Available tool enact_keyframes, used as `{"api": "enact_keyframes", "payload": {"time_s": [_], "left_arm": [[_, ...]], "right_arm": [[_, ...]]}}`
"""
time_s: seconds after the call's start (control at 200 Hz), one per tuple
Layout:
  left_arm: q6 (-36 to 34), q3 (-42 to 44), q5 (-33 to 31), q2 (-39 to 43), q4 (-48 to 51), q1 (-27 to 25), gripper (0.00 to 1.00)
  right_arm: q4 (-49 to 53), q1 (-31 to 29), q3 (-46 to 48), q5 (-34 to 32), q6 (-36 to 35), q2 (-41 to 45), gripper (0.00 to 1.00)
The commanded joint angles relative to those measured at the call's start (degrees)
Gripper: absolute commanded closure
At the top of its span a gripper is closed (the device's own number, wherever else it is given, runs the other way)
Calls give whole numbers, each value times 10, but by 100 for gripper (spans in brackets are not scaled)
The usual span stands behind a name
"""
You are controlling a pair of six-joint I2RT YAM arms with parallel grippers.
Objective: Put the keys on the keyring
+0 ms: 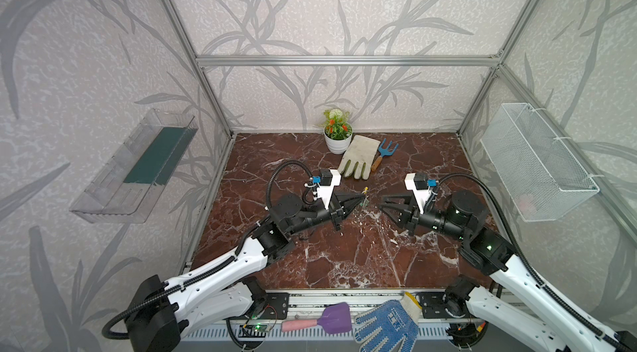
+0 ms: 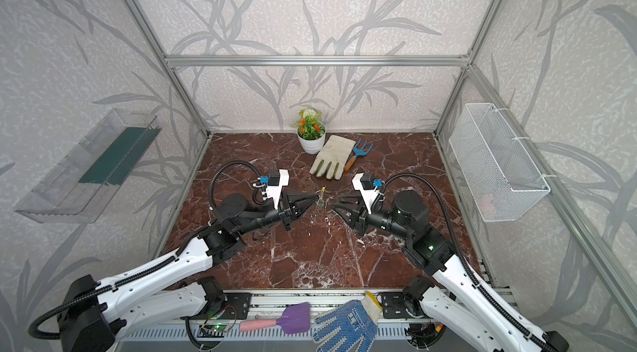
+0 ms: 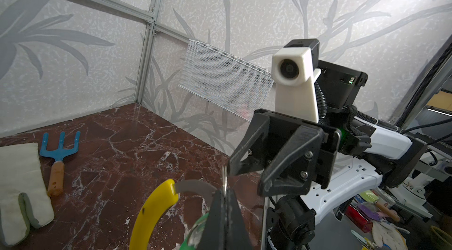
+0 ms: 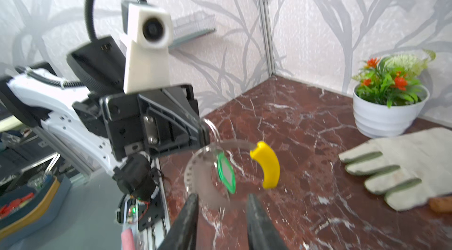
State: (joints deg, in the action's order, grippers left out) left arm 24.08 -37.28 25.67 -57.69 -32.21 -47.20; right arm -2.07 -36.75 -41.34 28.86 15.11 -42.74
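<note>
"Black right hand [image 4: 222,198] is nearest. Is it holding anything?"

"No. Its two fingers stand a bit apart, and nothing is between them. It sits just short of the ring [image 4: 236,144]."

"And right past it?"

"The green key [image 4: 226,173]. It hangs in the air, up off the surface [image 4: 305,126], just under the ring. I think its little loop is on the ring, but that part is too blurry to be sure."

"Who holds the ring?"

"The left hand [image 4: 204,133]. It is squeezed all the way shut on the ring's thin edge, close to the yellow bit [image 4: 267,163]."

"So what is the good way to do this part?"

"I think the left hand should hold tight and not shake, so the ring does not spin or slip. The right hand should back away slow and straight, with its fingers wide enough not to bump the key or snag the ring. A bump could knock the key off if its loop is only half on."

"What is far off?"

"A glove [image 4: 403,170] and a flower pot [image 4: 389,116] at the back. They are well away, so no worry there."
</note>
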Motion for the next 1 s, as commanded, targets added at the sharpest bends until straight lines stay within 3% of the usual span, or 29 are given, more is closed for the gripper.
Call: {"api": "enact_keyframes", "payload": {"time_s": [0.0,0.435,0.66,0.71,0.995], "left_arm": [[5,-3,12,-3,-27,1,100],[7,-7,20,-6,-24,1,100],[6,-9,19,-5,-21,1,100],[5,-10,21,-6,-17,1,100],[-6,-23,12,-10,22,1,100]], "right_arm": [[-108,1,2,20,48,-24,67],[-126,2,-11,53,57,-76,77],[-114,1,-15,79,54,-81,92],[-108,1,-15,82,49,-78,100],[-57,2,-29,76,10,-64,100]]}}
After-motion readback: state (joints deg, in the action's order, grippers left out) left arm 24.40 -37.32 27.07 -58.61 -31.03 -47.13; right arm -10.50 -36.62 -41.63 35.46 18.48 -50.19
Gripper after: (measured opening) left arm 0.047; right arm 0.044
